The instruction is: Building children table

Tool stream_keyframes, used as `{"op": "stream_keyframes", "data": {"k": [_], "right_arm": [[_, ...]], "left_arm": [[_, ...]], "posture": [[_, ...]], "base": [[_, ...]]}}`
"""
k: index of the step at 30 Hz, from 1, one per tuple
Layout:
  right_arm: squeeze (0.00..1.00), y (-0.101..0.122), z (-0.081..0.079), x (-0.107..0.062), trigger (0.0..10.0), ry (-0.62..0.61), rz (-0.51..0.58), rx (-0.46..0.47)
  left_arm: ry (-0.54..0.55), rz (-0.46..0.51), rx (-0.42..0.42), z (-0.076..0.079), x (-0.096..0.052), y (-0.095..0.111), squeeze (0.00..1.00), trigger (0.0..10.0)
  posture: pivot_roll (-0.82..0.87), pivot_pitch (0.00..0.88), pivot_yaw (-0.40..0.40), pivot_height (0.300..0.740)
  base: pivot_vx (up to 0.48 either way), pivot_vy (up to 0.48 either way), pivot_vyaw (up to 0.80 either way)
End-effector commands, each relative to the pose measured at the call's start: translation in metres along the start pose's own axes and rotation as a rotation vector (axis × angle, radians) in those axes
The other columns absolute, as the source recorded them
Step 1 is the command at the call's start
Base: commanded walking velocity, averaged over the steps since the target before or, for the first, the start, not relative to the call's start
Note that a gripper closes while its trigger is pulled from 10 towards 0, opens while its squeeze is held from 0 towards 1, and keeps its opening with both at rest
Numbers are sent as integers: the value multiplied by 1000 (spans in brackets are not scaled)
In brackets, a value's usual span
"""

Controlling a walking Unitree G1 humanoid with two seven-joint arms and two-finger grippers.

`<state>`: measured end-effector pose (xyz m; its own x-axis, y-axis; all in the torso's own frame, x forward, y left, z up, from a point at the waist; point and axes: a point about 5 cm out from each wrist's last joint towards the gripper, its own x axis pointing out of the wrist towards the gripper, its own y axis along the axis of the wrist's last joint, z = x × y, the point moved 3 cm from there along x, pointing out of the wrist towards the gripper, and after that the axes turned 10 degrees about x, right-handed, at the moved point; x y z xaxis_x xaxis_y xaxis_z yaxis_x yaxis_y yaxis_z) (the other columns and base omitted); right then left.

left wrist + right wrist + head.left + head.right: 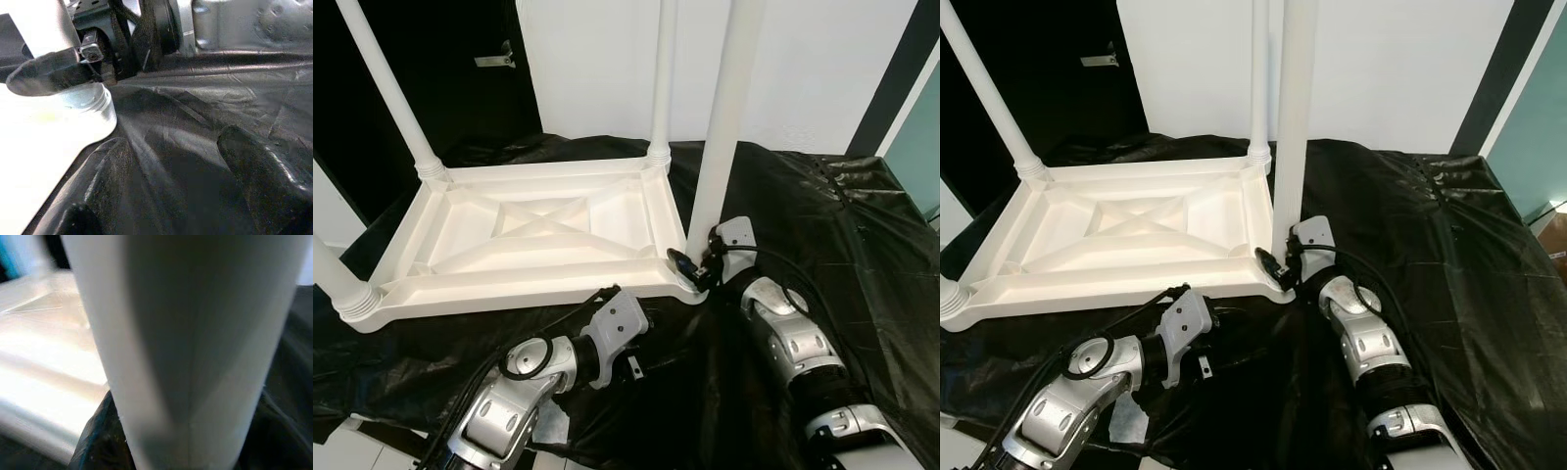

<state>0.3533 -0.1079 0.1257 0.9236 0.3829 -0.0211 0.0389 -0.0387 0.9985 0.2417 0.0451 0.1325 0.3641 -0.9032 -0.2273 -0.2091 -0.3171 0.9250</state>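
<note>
Left eye view: the white table top (533, 240) lies upside down on black plastic sheeting (822, 225), with legs standing at its corners. The right end effector (697, 266) sits at the top's near right corner, its fingers closed around the foot of the near right leg (720, 127), whose long axis runs straight up. The left end effector (625, 328) hovers low over the sheeting just in front of the top's near edge.

Right eye view: the same layout; the right arm is plainly the nearer one to that leg.

Left wrist view: the left end effector's fingers (266, 169) are spread wide over the sheeting, holding nothing.

Right wrist view: the leg stands right against the camera.
</note>
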Motion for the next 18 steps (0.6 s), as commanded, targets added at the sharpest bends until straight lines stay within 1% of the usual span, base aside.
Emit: {"op": "stream_keyframes", "data": {"k": [1,2,3,5,6,7,8,11,12,14,15,18], "right_arm": [[0,-19,4,-6,10000,-94,-75,30],[0,-20,3,-7,10000,-195,-60,66],[0,-20,3,-7,10000,-195,-60,66],[0,-20,5,-8,10000,-283,-53,89],[0,-20,5,-8,10000,-283,-53,89],[0,-20,6,-9,10000,-315,-52,99],[0,-20,3,-11,10000,-404,-42,147],[0,-20,0,-11,10000,-425,-39,153],[0,-19,-5,-12,10000,-442,-34,143],[0,-19,-5,-12,10000,-442,-34,143],[0,-17,-13,-12,10000,-428,-33,133],[0,-16,-16,-13,10000,-425,-36,124]], "left_arm": [[-16,-6,9,1,1,0,0,10000],[-18,-9,10,1,0,-1,0,10000],[-18,-9,10,1,0,-1,0,10000],[-18,-12,13,1,-1,-1,0,10000],[-18,-12,13,1,-1,-1,0,10000],[-17,-14,13,1,-1,-1,0,10000],[-15,-16,13,1,-1,-2,0,10000],[-16,-16,12,2,-2,-2,0,10000],[-18,-16,10,3,-2,-2,0,10000],[-18,-16,10,3,-2,-2,0,10000],[-21,-14,5,6,-1,-2,0,10000],[-22,-13,4,8,0,-2,0,10000]], "posture": [[-41,0,2,740],[-35,0,-3,740],[-35,0,-3,740],[-31,0,-5,740],[-31,0,-5,740],[-31,0,-6,740],[-25,0,-12,740],[-25,0,-13,740],[-26,0,-15,740],[-26,0,-15,740],[-22,0,-23,740],[-18,0,-28,740]], "base": [[0,0,0],[0,0,0],[0,0,0],[0,0,0],[0,0,0],[0,0,0],[0,0,0],[0,0,0],[0,0,0],[0,0,0],[0,0,0],[0,0,0]]}}
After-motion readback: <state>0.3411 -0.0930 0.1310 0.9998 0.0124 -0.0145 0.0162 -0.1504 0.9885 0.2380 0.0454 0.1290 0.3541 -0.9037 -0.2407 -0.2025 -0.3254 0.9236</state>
